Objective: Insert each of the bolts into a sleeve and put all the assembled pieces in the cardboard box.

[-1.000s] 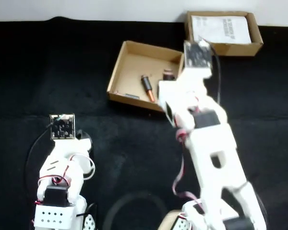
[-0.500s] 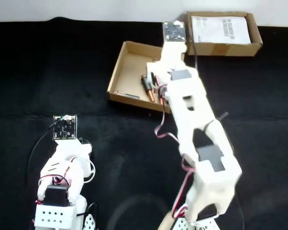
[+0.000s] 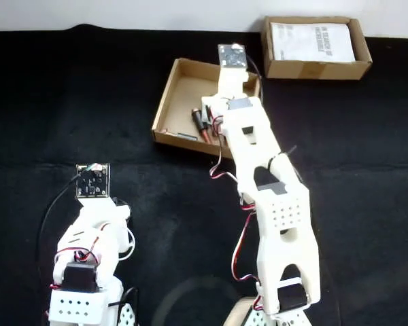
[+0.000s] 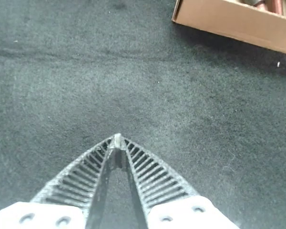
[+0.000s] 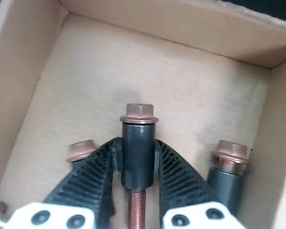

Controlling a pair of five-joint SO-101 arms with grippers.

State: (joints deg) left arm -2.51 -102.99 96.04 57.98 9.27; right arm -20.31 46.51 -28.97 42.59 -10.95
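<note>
Fingers of the right arm (image 5: 102, 171), black and ribbed, are clamped around a dark cylindrical sleeve (image 5: 137, 164) with a copper hex-head bolt (image 5: 139, 113) through it, inside the open, shallow brown cardboard box (image 5: 133, 67). A second sleeved bolt (image 5: 228, 174) lies beside it near a side wall, and a third bolt head (image 5: 81, 151) shows behind one finger. Fingers of the left arm (image 4: 152, 176) are closed tip to tip on nothing, over the black cloth worktop (image 4: 133, 71).
</note>
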